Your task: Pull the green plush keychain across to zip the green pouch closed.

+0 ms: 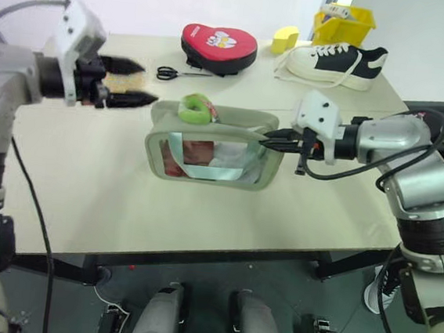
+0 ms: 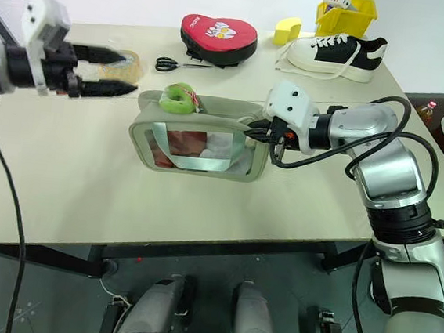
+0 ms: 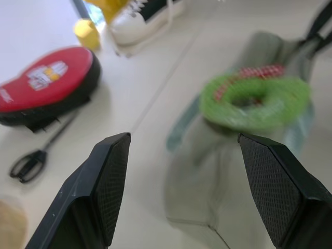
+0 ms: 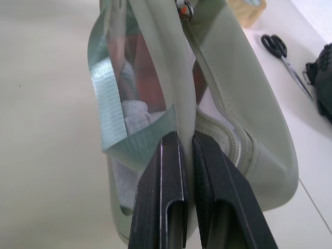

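Observation:
The green pouch point(image 1: 205, 182) sits mid-table with its clear window facing me. The green plush keychain point(image 1: 197, 107) rests on the pouch's top edge near its left end, and appears blurred in the left wrist view point(image 3: 254, 98). My right gripper point(image 1: 265, 141) is shut on the fabric at the pouch's right end; the right wrist view shows both fingers point(image 4: 166, 171) pinching that edge. My left gripper point(image 1: 147, 84) is open with nothing in it. It hangs to the left of the pouch, apart from the keychain.
Along the back of the table lie a red heart-shaped case point(image 1: 218, 46), black scissors point(image 1: 168, 72), a yellow block point(image 1: 284, 39), a white and black sneaker point(image 1: 334, 63) and a yellow bin point(image 1: 344, 22). A tan roll point(image 2: 125, 67) sits behind my left gripper.

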Robot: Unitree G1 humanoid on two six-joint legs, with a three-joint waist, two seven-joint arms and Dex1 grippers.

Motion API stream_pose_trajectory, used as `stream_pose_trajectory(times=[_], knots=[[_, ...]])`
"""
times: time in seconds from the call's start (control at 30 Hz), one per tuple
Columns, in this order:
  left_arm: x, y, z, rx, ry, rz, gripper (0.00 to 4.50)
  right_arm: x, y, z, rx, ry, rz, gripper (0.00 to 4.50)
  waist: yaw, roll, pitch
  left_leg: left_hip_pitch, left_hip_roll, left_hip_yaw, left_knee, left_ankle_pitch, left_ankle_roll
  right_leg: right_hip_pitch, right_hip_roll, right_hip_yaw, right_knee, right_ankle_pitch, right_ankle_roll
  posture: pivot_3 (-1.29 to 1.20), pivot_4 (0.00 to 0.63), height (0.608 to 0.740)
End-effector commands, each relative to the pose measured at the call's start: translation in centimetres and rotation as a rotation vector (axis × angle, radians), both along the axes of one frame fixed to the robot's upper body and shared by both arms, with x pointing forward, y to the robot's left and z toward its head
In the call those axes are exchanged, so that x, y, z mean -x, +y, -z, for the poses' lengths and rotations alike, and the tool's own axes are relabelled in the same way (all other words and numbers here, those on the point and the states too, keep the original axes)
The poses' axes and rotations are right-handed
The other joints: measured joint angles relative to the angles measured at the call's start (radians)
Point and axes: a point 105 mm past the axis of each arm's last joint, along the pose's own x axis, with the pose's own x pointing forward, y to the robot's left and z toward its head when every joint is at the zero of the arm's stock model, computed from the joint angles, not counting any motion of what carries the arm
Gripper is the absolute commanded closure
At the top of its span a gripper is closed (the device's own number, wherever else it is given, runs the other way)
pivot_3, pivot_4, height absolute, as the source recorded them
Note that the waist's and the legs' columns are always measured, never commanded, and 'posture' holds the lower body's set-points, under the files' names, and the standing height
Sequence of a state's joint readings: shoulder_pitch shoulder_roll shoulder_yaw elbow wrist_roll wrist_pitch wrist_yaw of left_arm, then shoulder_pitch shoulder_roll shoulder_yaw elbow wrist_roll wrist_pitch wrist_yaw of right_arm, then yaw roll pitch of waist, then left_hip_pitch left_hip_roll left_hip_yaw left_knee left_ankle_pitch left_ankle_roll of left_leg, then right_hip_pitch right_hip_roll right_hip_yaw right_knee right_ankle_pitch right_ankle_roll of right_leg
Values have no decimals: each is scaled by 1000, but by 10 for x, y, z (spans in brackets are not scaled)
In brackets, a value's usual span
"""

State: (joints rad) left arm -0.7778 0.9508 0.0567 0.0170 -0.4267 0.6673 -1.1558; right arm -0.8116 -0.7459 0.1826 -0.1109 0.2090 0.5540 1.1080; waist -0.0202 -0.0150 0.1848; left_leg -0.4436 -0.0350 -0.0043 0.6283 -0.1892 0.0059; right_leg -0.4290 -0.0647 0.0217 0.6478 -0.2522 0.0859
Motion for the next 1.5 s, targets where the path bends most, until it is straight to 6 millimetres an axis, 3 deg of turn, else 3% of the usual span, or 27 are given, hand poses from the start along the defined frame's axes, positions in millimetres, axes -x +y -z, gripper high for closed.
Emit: stream_pose_trajectory(times=[0.03,0.33,0.47,0.57,0.87,0.9,1.03,1.13,1.27,1.37,1.5], knots=[[14,-8,7,-25,3,38,986,2,6,-4,7,-22,-37,4500,1,0,0,0,0,0,0,0,0,0,0,0,0,0,0,0,150,740],[13,-18,37,-81,14,21,986,1,7,-5,10,-20,-44,4500,1,0,0,0,0,0,0,0,0,1,0,0,-1,0,-1,0,150,740],[12,-17,41,-104,20,22,2825,1,7,-5,10,-21,-43,4500,0,0,0,0,0,0,0,0,0,0,0,0,-1,0,-1,0,150,740],[11,-16,42,-111,15,18,4453,0,8,-5,10,-21,-42,4500,0,0,0,0,0,0,0,0,0,0,0,0,-1,0,-1,0,150,740],[9,-20,42,-88,10,11,4453,0,6,-10,-13,-6,-33,4500,1,0,0,0,0,0,0,0,-1,0,0,0,-1,0,-1,0,150,740],[9,-20,42,-89,11,12,4500,1,5,-12,-12,-2,-37,3695,2,0,0,0,0,0,0,0,-1,0,0,0,-1,0,-1,0,150,740],[10,-20,40,-88,10,15,4500,-1,-8,-32,66,-103,-36,1720,4,0,0,-1,0,0,0,0,-1,0,0,0,-2,0,-1,0,150,740],[11,-21,40,-87,5,15,4500,3,-6,-57,52,-141,-62,113,4,0,0,-1,0,0,0,-2,-2,0,0,0,-2,0,-1,0,150,740],[11,-23,39,-85,3,18,4500,9,25,-82,-48,-180,-121,45,0,0,0,-1,0,0,-2,-2,-3,-1,0,0,-2,0,-1,0,150,740],[11,-23,39,-85,-1,18,4500,14,66,-76,-130,-150,-196,45,0,0,0,-1,0,0,-2,-1,-2,-1,0,0,-2,0,-1,0,150,740],[11,-27,40,-85,1,26,4500,4,93,-57,-166,-132,-183,45,7,0,0,-2,0,0,-1,-1,-1,-2,0,0,-1,0,-1,0,150,740]])
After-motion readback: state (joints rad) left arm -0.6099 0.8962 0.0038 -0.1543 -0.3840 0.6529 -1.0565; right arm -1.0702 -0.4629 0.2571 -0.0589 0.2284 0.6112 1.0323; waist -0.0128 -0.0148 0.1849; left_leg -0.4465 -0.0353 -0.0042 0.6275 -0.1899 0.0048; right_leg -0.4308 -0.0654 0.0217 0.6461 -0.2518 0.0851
